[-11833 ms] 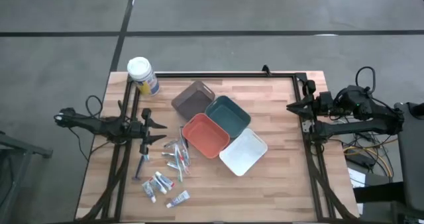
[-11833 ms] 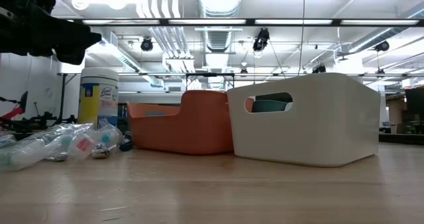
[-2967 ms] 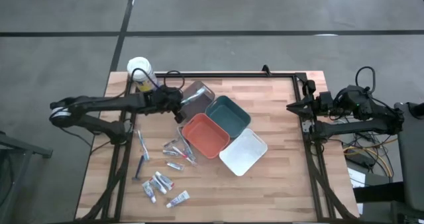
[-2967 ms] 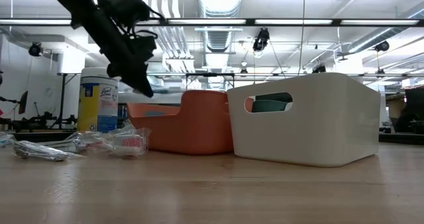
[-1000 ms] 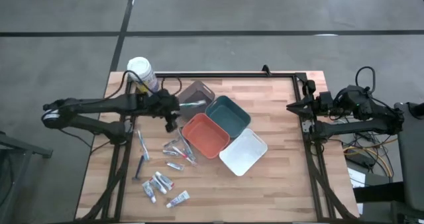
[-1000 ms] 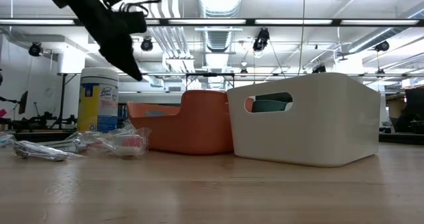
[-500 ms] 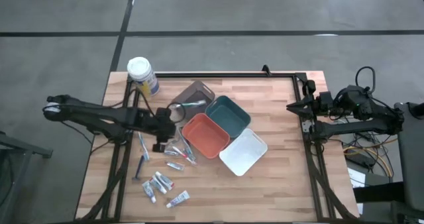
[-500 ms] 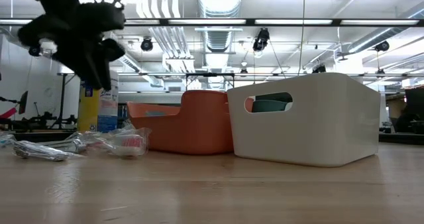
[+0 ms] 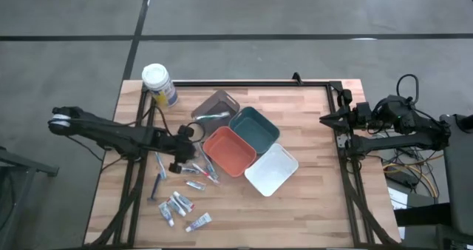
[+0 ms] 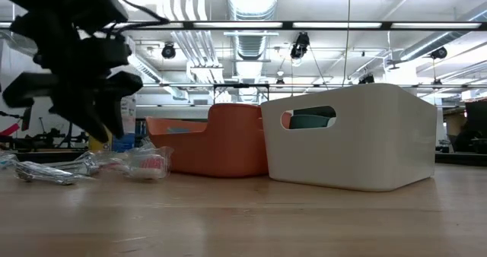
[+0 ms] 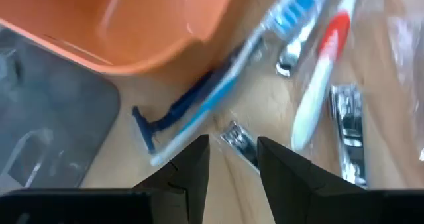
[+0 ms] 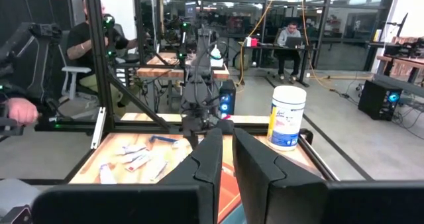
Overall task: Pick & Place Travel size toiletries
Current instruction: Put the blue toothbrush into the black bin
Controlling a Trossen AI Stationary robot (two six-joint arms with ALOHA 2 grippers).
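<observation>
The left arm is stretched low across the table from the left edge of the high view, its left gripper [image 9: 182, 159] pointed down left of centre, over the heap of small wrapped toiletries [image 9: 198, 166] beside the orange square tray [image 9: 229, 151]. Its dark fingers [image 11: 192, 168] are seen parted with nothing between them. Small white tubes [image 9: 177, 205] lie lower left. The right gripper [image 9: 325, 119] is parked at the right edge, fingers [image 12: 211, 159] slightly apart, holding nothing
</observation>
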